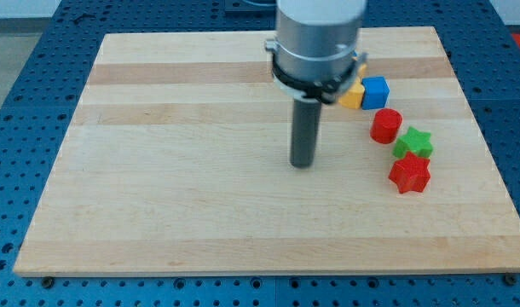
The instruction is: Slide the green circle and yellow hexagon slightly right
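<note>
Two task blocks are named, yet neither shows clearly. No green circle can be made out anywhere on the board; it may be hidden behind the arm's grey housing, but I cannot tell. A yellow block peeks out from under that housing at the view's upper right; only a small wedge of it is visible, so whether it is the hexagon cannot be judged.

My tip rests on the wooden board, a little right of the board's middle. It is a plain dark rod with nothing to open or close, and it touches no block. The yellow block lies up and to the view's right of the tip, apart from it.

A blue cube sits just beside the yellow block, on its right side, the two apparently touching. Below the cube, toward the view's bottom, stands a red cylinder, close to the cube. Further down and right comes a green star, just beside the cylinder, and below it a red star, touching or nearly touching the green one. These blocks form a curved line down the board's right part, all to the right of the tip.

Around the board lies a blue perforated table.
</note>
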Tool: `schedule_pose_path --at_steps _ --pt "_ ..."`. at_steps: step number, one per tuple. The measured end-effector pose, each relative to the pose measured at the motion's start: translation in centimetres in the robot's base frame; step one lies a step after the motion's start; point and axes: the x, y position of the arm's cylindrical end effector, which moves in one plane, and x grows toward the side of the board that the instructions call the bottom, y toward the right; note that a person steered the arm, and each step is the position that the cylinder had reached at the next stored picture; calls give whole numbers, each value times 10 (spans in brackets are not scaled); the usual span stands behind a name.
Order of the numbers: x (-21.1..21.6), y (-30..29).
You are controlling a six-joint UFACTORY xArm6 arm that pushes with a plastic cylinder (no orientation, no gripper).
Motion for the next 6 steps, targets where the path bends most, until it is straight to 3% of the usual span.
schedule_pose_path --at_steps 2,3,4,6 --pt "-100 -37" --pt "-155 -27" --pt "-178 1" --pt "-164 44"
